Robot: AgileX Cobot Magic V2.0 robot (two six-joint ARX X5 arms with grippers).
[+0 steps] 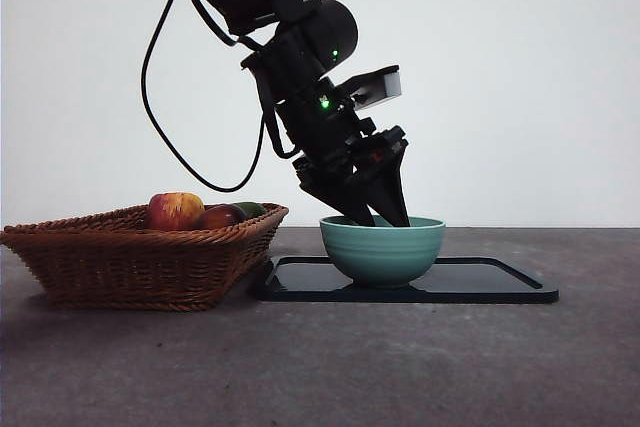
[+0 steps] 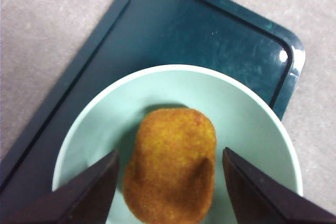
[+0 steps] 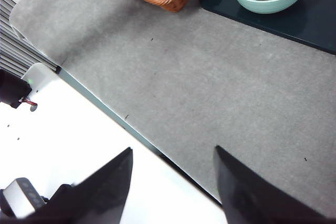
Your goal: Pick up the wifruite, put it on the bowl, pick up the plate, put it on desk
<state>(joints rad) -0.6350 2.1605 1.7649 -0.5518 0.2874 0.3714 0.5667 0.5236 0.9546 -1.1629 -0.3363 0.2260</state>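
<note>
Note that the small yellowish-brown oval wifruite [image 2: 170, 163] lies in the round teal-green ceramic bowl [image 1: 382, 250], frame centre. The left tool [image 2: 168, 182] stands apart around it. The dark rectangular plate [image 1: 500, 282] remains unmoved.

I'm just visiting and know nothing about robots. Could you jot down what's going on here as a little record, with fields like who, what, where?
Working arm: left gripper, jaws open, tips dipped into the bowl
Waiting arm: right gripper, jaws open, above the desk, away from the bowl
Fruit: wifruite lying in the bowl, between the left jaws, not gripped
Bowl's place: on the dark tray
Beside it: wicker basket holding an apple and other fruit
</note>
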